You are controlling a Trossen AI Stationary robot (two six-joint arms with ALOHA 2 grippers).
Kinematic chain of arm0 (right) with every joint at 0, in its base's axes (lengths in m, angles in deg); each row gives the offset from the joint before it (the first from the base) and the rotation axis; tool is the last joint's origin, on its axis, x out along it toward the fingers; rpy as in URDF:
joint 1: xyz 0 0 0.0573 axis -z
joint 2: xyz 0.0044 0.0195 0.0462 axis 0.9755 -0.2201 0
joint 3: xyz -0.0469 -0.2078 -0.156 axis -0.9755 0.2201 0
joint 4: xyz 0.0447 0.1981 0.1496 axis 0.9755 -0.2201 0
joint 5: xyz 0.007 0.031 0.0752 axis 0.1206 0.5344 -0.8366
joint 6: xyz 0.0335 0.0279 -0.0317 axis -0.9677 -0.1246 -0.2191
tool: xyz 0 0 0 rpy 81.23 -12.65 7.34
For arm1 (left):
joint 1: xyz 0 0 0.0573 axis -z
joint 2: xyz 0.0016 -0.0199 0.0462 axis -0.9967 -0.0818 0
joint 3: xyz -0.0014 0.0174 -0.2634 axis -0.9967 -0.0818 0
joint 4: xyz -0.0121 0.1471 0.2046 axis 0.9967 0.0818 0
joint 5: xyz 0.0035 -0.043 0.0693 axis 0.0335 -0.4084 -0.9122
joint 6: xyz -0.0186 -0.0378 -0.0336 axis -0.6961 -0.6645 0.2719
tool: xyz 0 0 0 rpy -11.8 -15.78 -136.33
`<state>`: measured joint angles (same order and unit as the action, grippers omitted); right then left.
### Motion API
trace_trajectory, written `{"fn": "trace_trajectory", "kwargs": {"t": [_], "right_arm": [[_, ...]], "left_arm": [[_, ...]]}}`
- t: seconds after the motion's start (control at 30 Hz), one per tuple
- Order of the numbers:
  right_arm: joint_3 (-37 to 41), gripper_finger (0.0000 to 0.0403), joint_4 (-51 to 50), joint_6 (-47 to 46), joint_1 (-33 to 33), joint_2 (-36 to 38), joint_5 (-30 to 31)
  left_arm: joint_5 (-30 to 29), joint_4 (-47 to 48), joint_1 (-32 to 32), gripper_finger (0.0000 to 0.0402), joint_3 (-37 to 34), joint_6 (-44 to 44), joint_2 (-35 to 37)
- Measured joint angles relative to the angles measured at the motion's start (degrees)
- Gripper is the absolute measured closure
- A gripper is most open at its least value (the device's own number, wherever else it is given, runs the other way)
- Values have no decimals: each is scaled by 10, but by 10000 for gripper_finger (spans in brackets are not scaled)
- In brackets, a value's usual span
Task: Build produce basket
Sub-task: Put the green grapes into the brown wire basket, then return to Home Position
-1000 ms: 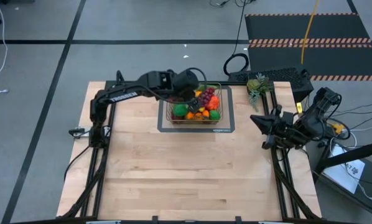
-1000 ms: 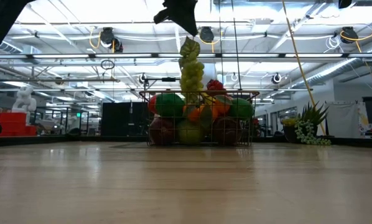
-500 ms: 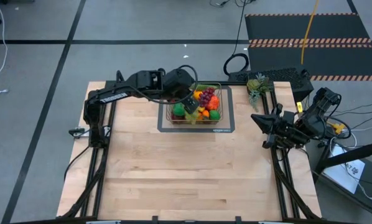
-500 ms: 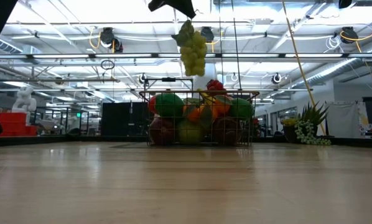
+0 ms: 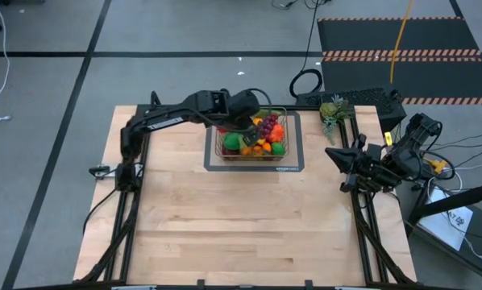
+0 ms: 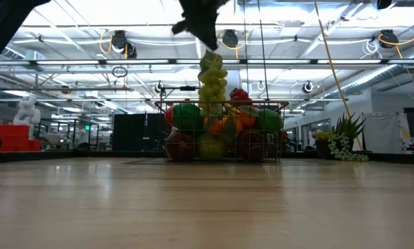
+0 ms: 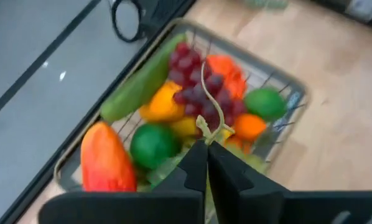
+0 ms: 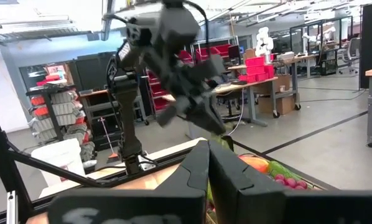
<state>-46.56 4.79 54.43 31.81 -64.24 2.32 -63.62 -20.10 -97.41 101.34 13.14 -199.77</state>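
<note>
A wide hall with ceiling lights and red shelving lies behind the pale wooden table [image 5: 225,217], which stands on a grey floor [image 5: 47,97] crossed by dark lines. Directly beneath the left pincer [image 6: 201,36] the basket [image 5: 292,133] sits on a dark-edged mat [image 5: 293,165], heaped with produce [image 6: 217,131]. That pincer is clamped on the stem of green grapes [image 6: 211,83] hanging into the pile, while the right pincer [image 5: 331,153] waits closed and empty at the table's edge.

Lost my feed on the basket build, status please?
Left gripper shut on green grapes, hanging over the basket. Basket heaped with produce. Right gripper shut, parked at table's right edge. Nothing in the way.
</note>
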Motion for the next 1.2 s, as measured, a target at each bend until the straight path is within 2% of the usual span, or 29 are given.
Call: {"fn": "trace_trajectory", "kwargs": {"t": [0.33, 0.47, 0.73, 0.93, 1.2], "right_arm": [[0, 403, 0, 1, 0, 0, 0], [0, 403, 0, 0, 0, 0, 0], [0, 403, 0, 0, 0, 0, 0], [0, 403, 0, 0, 0, 0, 0], [0, 403, -1, 0, 0, 0, 0]], "left_arm": [[11, -58, -29, 374, 0, 18, -55], [-6, -72, -40, 373, -1, 31, -68], [-33, -46, -74, 368, -1, 30, -79], [-69, 5, -91, 317, -1, 15, -78], [-78, 14, -102, 229, -1, 14, -78]]}}
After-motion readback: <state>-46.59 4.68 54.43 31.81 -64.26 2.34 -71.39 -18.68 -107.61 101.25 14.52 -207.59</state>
